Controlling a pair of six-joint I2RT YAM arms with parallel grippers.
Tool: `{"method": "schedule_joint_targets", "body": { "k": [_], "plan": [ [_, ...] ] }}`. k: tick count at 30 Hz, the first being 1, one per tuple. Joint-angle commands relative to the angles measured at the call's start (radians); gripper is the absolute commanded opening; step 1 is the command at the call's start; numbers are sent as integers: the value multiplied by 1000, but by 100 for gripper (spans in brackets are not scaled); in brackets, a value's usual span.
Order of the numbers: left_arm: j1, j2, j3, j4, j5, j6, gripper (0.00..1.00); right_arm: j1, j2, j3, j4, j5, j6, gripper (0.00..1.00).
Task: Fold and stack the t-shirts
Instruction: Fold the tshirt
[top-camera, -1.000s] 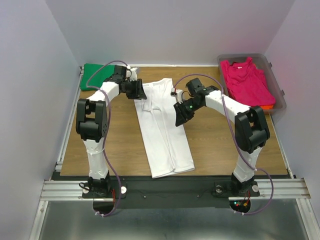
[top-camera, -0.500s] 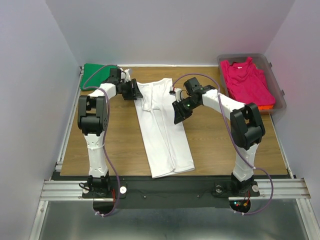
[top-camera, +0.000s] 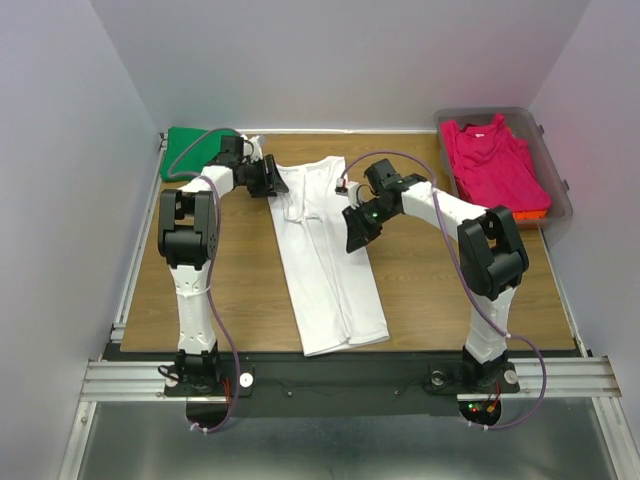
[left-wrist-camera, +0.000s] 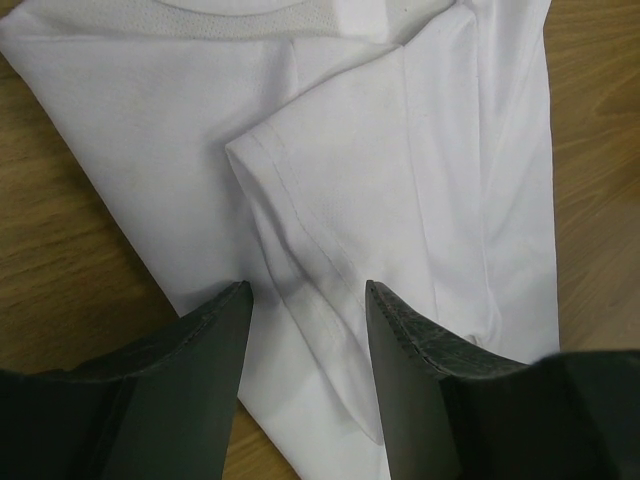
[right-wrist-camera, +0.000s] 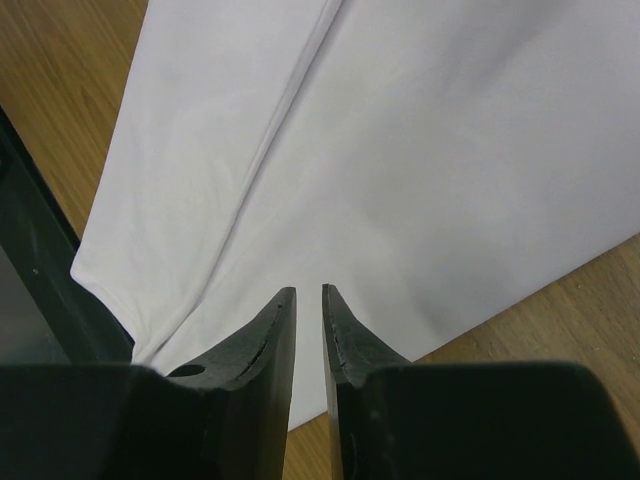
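The white t-shirt (top-camera: 325, 260) lies folded lengthwise into a long strip down the middle of the table, collar at the far end. My left gripper (top-camera: 278, 182) is open and low over its far left edge; in the left wrist view (left-wrist-camera: 308, 290) the jaws straddle the folded sleeve of the white shirt (left-wrist-camera: 400, 150). My right gripper (top-camera: 353, 237) is at the strip's right edge. In the right wrist view (right-wrist-camera: 309, 290) its jaws are shut to a thin gap with nothing between them, above the white cloth (right-wrist-camera: 400, 150). The green t-shirt (top-camera: 192, 150) lies at the far left corner.
A clear plastic tub (top-camera: 490, 113) stands at the far right. It holds the magenta-pink t-shirt (top-camera: 495, 160), with the orange t-shirt (top-camera: 530, 214) showing beneath it. Bare wood table (top-camera: 440, 290) shows on both sides of the white strip.
Both arms have drawn in slightly. The left gripper has shifted a little toward the far left edge of the white shirt; the right gripper has hardly moved at the strip's right edge. The shirt has not moved.
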Motion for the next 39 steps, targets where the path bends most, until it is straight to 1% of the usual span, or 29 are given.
{"method": "schedule_joint_targets", "body": {
  "k": [1,9,19,21,30,33,36,37,39],
  "plan": [
    [-3,4,55,20,24,-14,61,16,-8,-6,34,-28,-24,22],
    [-3,40,79,28,49,-32,61,42,-5,-43,35,-24,-35,22],
    [-13,4,68,71,70,-55,61,53,-12,-78,43,-22,-49,21],
    [-16,3,73,74,70,-59,61,54,-12,-84,44,-21,-49,19],
    [-20,35,90,74,79,-75,56,54,-23,-97,47,-10,-49,18],
    [-20,46,90,73,86,-82,52,56,-22,-97,47,-11,-50,18],
    [-26,46,107,74,115,-83,44,56,-25,-100,47,-21,-50,18],
    [-29,41,111,74,133,-86,39,54,-28,-104,47,-21,-52,17],
    [-37,37,124,74,145,-86,36,54,-26,-107,47,-18,-52,17]
  ]
}}
